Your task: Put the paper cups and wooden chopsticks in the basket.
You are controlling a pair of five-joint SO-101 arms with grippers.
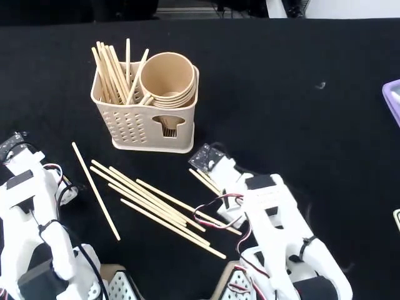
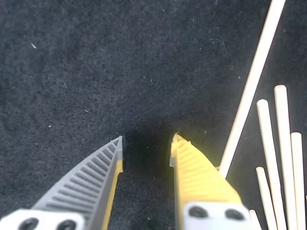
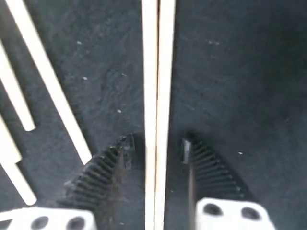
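Note:
A beige basket (image 1: 134,125) stands at the back left of the black cloth. It holds stacked paper cups (image 1: 167,78) and several upright chopsticks (image 1: 114,72). More wooden chopsticks (image 1: 156,201) lie loose in front of it, and one chopstick (image 1: 95,189) lies apart to their left. My right gripper (image 3: 157,146) is open, low over the cloth, and straddles a pair of chopsticks (image 3: 156,86) lying side by side; that pair (image 1: 203,180) lies just right of the pile. My left gripper (image 2: 147,141) is open over bare cloth with nothing between its fingers. Loose chopsticks (image 2: 252,81) lie beside it.
The left arm (image 1: 25,187) sits at the near left and the right arm (image 1: 269,212) at the near centre-right. A purple object (image 1: 392,100) pokes in at the right edge. The black cloth (image 1: 300,94) is bare to the right of the basket.

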